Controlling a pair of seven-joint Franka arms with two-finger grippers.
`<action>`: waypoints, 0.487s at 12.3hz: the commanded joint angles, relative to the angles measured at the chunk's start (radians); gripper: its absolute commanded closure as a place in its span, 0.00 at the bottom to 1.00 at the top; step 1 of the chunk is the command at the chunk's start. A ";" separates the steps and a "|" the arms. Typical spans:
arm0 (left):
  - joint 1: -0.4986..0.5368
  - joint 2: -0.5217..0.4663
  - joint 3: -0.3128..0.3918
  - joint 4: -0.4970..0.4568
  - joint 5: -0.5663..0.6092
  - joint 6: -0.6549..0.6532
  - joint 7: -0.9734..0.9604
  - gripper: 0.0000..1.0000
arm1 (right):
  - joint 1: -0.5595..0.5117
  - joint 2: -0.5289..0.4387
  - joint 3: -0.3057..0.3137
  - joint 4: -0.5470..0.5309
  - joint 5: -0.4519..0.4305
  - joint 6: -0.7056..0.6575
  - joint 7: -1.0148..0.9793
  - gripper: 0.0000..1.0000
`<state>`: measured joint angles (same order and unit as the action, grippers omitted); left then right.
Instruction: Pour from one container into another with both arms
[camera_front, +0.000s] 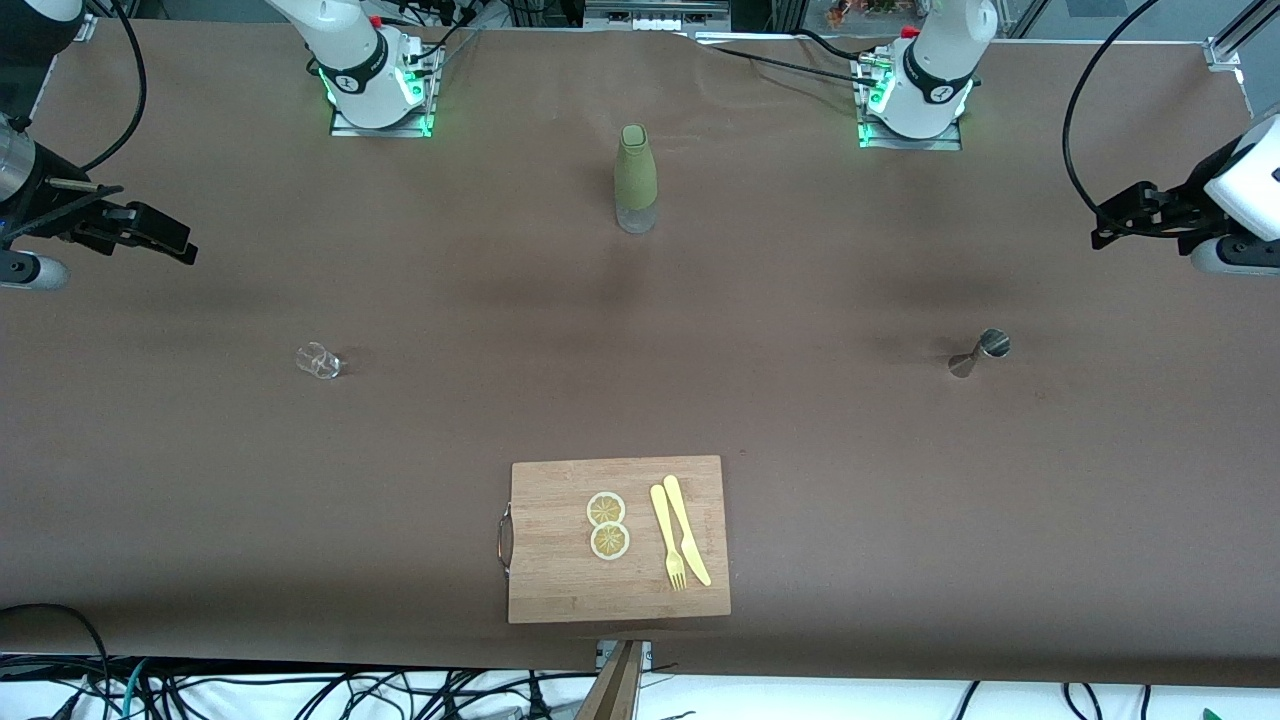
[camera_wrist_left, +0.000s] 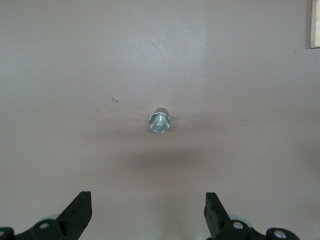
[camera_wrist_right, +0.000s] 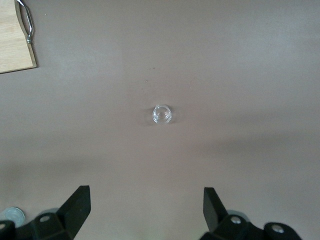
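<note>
A small clear glass (camera_front: 320, 361) stands on the brown table toward the right arm's end, and it also shows in the right wrist view as the glass (camera_wrist_right: 162, 114). A metal jigger (camera_front: 980, 352) stands toward the left arm's end, seen from above as the jigger (camera_wrist_left: 159, 121). A green-sleeved bottle (camera_front: 636, 180) stands upright between the two arm bases. My right gripper (camera_front: 185, 248) hangs open over the table's edge, apart from the glass, with nothing between the jaws of the right gripper (camera_wrist_right: 146, 207). My left gripper (camera_front: 1100, 230) hangs open at the other end, and the left gripper (camera_wrist_left: 148, 210) holds nothing.
A wooden cutting board (camera_front: 560, 590) lies near the front camera at mid-table. On it are two lemon slices (camera_front: 607, 525), a yellow fork (camera_front: 667, 535) and a yellow knife (camera_front: 687, 528). Its metal handle (camera_wrist_right: 26, 22) faces the right arm's end.
</note>
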<state>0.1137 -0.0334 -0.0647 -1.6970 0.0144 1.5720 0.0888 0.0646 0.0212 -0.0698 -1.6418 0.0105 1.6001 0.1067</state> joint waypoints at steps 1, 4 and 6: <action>0.011 -0.008 -0.001 0.014 -0.022 0.002 0.023 0.00 | -0.006 0.003 0.002 0.010 0.014 -0.002 0.001 0.00; 0.007 0.012 -0.006 0.028 -0.024 0.003 0.023 0.00 | -0.006 0.003 0.002 0.010 0.014 -0.002 0.001 0.00; -0.003 0.026 -0.010 0.030 -0.024 -0.001 0.023 0.00 | -0.006 0.003 0.002 0.010 0.014 -0.002 0.001 0.00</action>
<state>0.1150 -0.0263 -0.0721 -1.6858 0.0134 1.5736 0.0896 0.0646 0.0214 -0.0698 -1.6418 0.0105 1.6001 0.1067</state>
